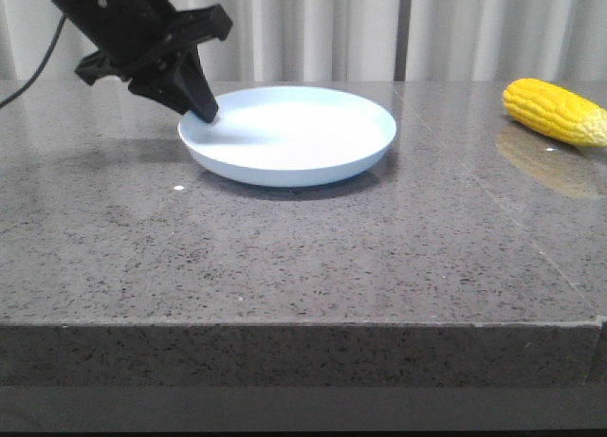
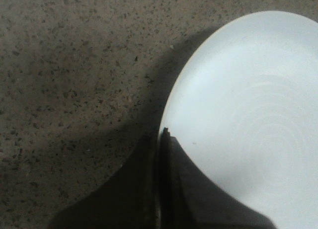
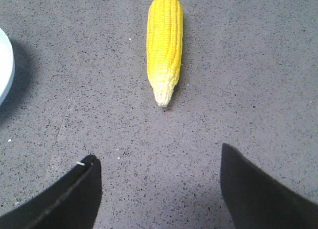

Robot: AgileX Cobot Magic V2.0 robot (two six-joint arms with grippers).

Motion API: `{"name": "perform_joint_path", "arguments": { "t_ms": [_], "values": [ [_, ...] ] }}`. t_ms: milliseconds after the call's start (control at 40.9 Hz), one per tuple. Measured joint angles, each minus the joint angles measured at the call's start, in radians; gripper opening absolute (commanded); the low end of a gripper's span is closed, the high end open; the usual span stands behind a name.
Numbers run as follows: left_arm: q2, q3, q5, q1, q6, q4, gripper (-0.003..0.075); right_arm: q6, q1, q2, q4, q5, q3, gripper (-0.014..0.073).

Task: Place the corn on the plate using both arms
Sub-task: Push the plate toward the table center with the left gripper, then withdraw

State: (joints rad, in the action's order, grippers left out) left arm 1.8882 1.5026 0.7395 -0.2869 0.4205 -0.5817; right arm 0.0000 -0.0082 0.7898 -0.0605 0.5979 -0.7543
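The pale blue plate (image 1: pixel 294 138) sits on the table at centre back. My left gripper (image 1: pixel 207 113) reaches down from the upper left and is shut on the plate's left rim. In the left wrist view, the two fingers pinch the rim of the plate (image 2: pixel 248 114) with the gripper (image 2: pixel 163 139) closed tight. The yellow corn (image 1: pixel 555 112) lies on the table at the far right, clear of the plate. In the right wrist view, the corn (image 3: pixel 164 45) lies ahead of my open, empty right gripper (image 3: pixel 159 159), its pale tip towards the fingers. The right gripper is out of the front view.
The grey speckled stone table (image 1: pixel 285 257) has its front edge near the camera. White curtains (image 1: pixel 313 29) hang behind it. A sliver of the plate's rim (image 3: pixel 4 65) shows at the edge of the right wrist view.
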Motion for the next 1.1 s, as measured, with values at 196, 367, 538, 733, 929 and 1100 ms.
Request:
{"name": "perform_joint_path", "arguments": {
  "t_ms": [196, 367, 538, 733, 929, 1100],
  "values": [
    [0.027, 0.000, -0.004, 0.000, 0.000, 0.002, 0.0196, 0.000, 0.000, 0.000, 0.000, 0.000, 0.000, 0.0531],
    [0.030, 0.000, -0.002, 0.000, 0.000, -0.001, 0.0410, 0.000, 0.000, 0.000, 0.000, 0.000, 0.000, 0.0531],
    [0.012, 0.000, 0.008, 0.007, 0.000, 0.003, 0.0424, 0.000, 0.000, 0.000, 0.000, 0.000, 0.000, 0.0531],
    [-0.126, 0.004, 0.011, 0.027, 0.000, 0.118, 0.0421, 0.000, 0.000, 0.000, 0.000, 0.000, 0.000, 0.0531],
    [-0.302, 0.010, 0.076, -0.050, -0.093, 0.358, 0.0421, 0.000, 0.000, 0.000, 0.000, 0.000, 0.000, 0.0531],
    [-0.388, 0.010, 0.189, -0.206, -0.268, 0.644, 0.0421, 0.000, 0.000, 0.000, 0.000, 0.000, 0.000, 0.0531]
  ]
}}
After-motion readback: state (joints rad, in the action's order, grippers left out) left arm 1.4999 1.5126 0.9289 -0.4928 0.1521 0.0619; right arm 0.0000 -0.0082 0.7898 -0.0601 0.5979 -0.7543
